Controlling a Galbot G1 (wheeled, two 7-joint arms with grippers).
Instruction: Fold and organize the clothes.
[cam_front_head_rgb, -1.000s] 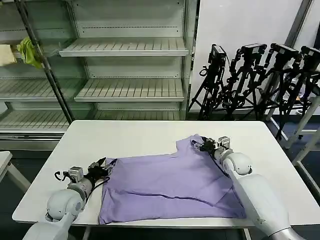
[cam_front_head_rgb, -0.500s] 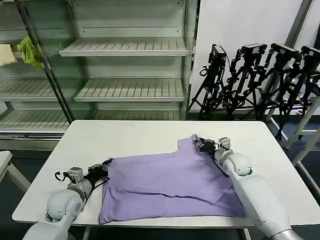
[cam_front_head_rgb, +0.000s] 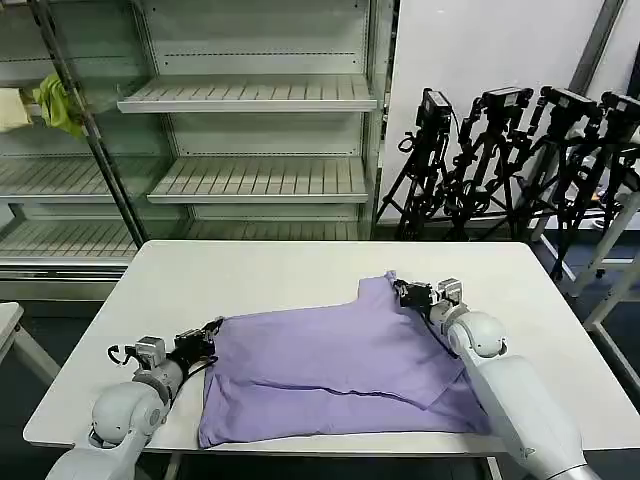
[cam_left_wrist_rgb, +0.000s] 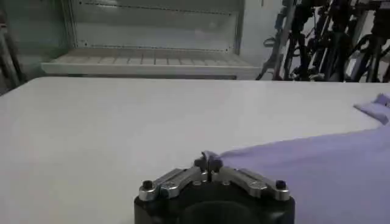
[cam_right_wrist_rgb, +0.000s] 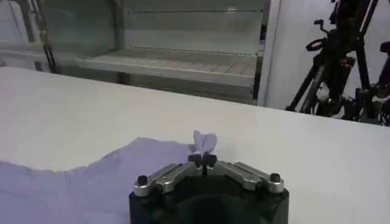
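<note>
White table (cam_front_head_rgb: 290, 265), lavender T-shirt (cam_front_head_rgb: 340, 370) spread flat, left hand (cam_left_wrist_rgb: 208, 163) and right hand (cam_right_wrist_rgb: 202, 159) each pinching a corner

Lavender T-shirt (cam_front_head_rgb: 340, 375) flat on white table (cam_front_head_rgb: 270, 270) — left tool (cam_front_head_rgb: 207, 336) & right tool (cam_front_head_rgb: 404, 293) pinching opp. edges

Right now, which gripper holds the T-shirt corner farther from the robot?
The right gripper: it pinches the lavender T-shirt at its raised far corner; the left gripper holds the nearer side edge.

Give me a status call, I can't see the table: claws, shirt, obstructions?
Left claw shut on T-shirt corner. Right claw shut on far corner. T-shirt flat on table. Nothing in the way.
</note>
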